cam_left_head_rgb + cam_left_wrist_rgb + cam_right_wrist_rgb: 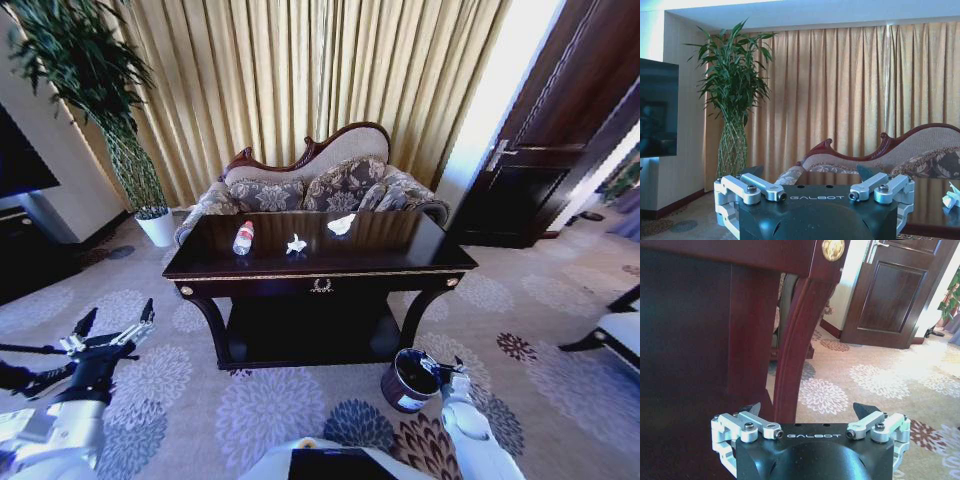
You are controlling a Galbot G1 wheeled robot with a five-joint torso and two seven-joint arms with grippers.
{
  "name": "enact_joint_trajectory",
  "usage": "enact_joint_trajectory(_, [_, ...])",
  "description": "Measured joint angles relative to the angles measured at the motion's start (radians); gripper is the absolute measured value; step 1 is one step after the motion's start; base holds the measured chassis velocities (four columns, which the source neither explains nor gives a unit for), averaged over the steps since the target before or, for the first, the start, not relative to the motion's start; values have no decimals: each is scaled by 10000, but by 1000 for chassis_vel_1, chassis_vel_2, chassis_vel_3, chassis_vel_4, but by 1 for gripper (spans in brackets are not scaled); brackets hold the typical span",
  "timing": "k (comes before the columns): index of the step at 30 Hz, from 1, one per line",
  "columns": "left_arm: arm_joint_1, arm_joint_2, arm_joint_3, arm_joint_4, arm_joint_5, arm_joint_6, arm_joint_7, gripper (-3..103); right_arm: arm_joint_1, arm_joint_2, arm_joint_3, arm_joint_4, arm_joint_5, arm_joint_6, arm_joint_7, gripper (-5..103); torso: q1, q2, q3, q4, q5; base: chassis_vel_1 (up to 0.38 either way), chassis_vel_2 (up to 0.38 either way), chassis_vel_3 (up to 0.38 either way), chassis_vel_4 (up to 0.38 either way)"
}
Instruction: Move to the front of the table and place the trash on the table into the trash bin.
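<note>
Grippers are seen at either side of the robot, low over the patterned floral carpet [270,410]. The left gripper [112,325] is held out with its black fingertips spread wide and nothing between them; the large dark glossy wooden table with gold edge trim [400,262] stands ahead of it and to its right. The right gripper [447,372] is likewise released, its two dark fingertips standing apart in the right wrist view [812,412], with one curved table leg just ahead of it. Touching or just beside this gripper on its left, the small round dark bucket-like trash bin [408,380] is set on the carpet, below the table's right front corner.

On the tabletop, beyond both grippers, three pieces of trash are laid well apart: a clear plastic bottle with a red label [243,238] nearest the left gripper's side, a crumpled white tissue [296,244] in the middle, and a pale wrapper-like piece [341,225] farther back. Behind the table a carved-back patterned sofa [330,185] is placed before tan curtains [300,70], with a tall green plant in a white pot [155,225] beyond the left gripper.
</note>
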Motion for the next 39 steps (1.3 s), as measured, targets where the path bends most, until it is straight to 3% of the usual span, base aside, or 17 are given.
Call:
enact_joint_trajectory(4, [3, 1, 11, 0, 1, -11, 1, 100, -693, -178, -23, 1898, 989, -1091, 0, 100, 0, 0, -1, -1, -2, 0, 0, 0, 0])
enact_joint_trajectory(14, [0, 30, 0, 0, -6, -11, -5, 100, -1654, -725, 251, 4920, 765, -1306, 21, 100, 0, 0, 0, -2, 0, 0, 0, 0, 0])
enact_joint_trajectory(18, [-42, 9, 42, 0, 1, 4, -12, 100, -2211, -1014, 534, 7124, 1379, -1993, 69, 100, 0, 0, 0, 0, -3, 0, 0, 0, 0])
enact_joint_trajectory(27, [-175, 2, 6, 1, 33, 71, -28, 100, -2697, -1057, 586, 10735, 1773, -3504, 314, 100, 0, 0, -1, 1, -2, 0, 0, 0, 0])
enact_joint_trajectory(34, [-211, -24, -7, 0, 30, 119, -64, 100, -2624, -975, 527, 11654, 1768, -4141, 389, 100, 0, 0, -1, 0, -2, 0, 0, 0, 0])
enact_joint_trajectory(39, [-302, -23, 34, 0, 33, 192, -63, 100, -2555, -978, 440, 11457, 1750, -4085, 375, 100, 0, 0, 0, 0, 0, 0, 0, 0, 0])
